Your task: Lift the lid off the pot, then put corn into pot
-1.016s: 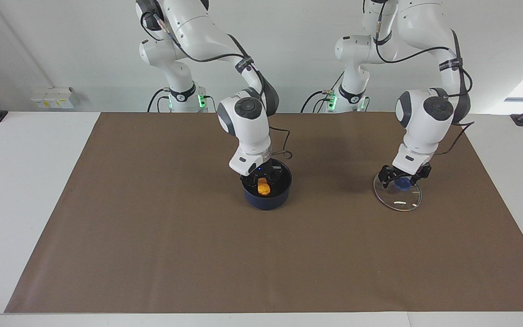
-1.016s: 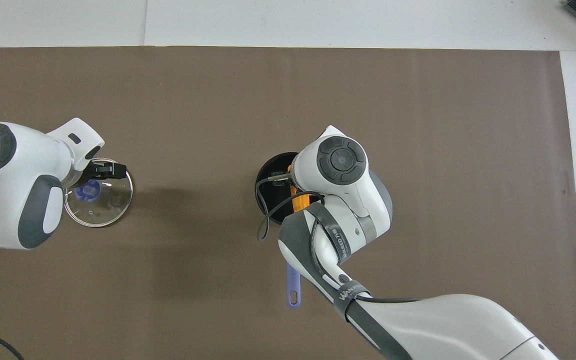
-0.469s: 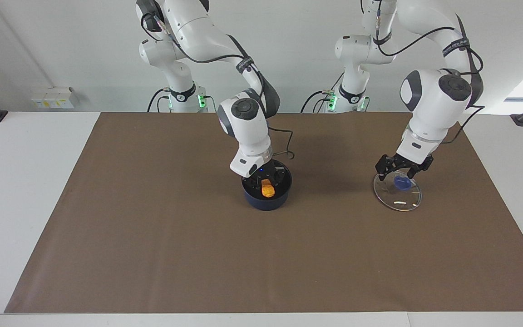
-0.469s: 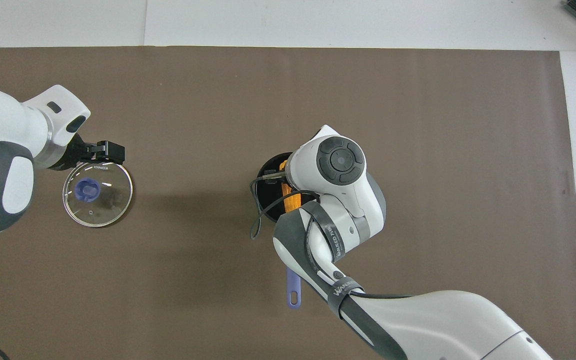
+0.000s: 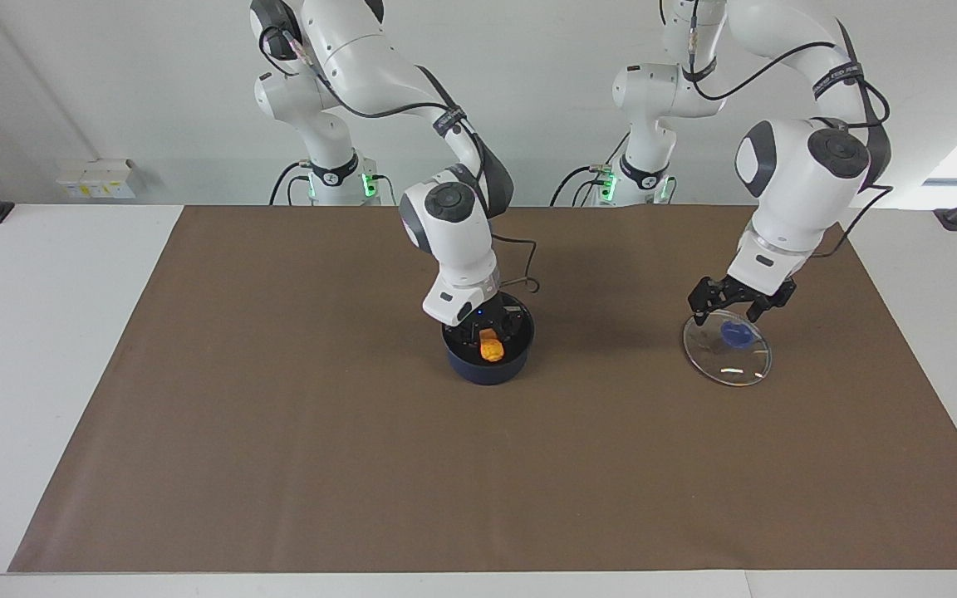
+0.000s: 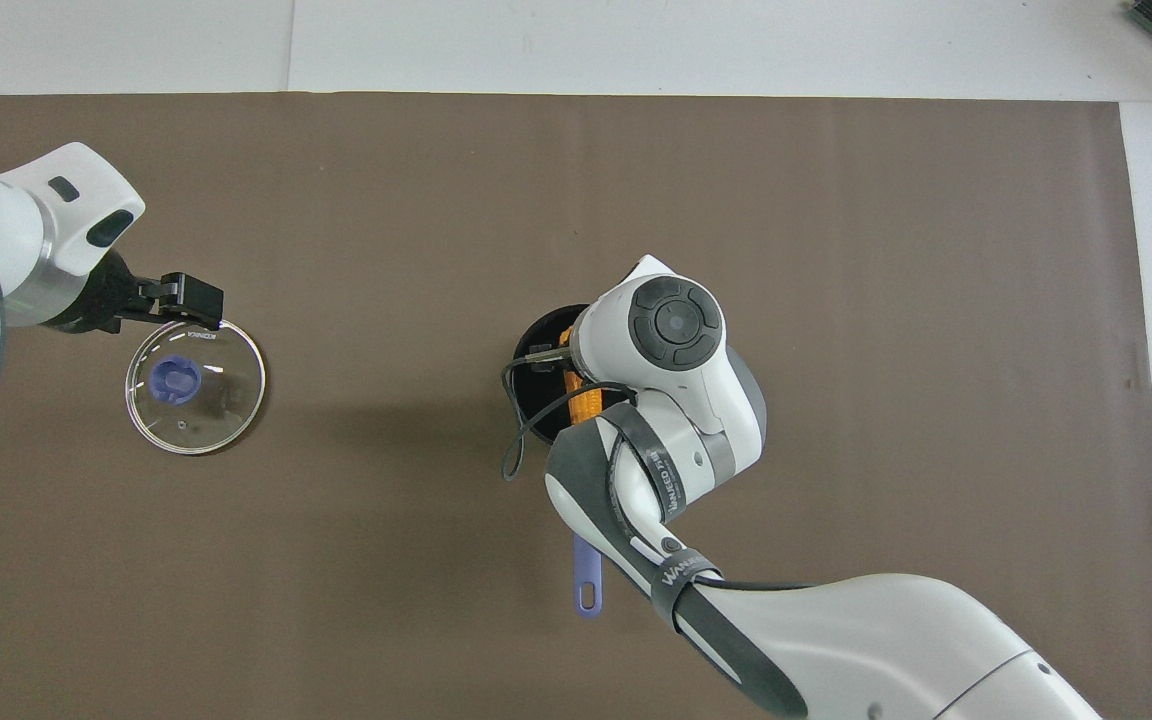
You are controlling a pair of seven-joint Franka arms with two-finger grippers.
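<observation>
The pot (image 5: 488, 353) sits mid-mat with the corn (image 5: 491, 345) inside it, and the right gripper (image 5: 487, 330) is down in there too. Can't tell if its fingers are on the corn, since the wrist hides most of it from overhead. The pot's handle (image 6: 586, 580) only pokes out under the arm. The lid (image 5: 727, 348) lies flat toward the left arm's end, and the left gripper (image 5: 732, 306) hovers well above it, spread wide and holding nothing.
</observation>
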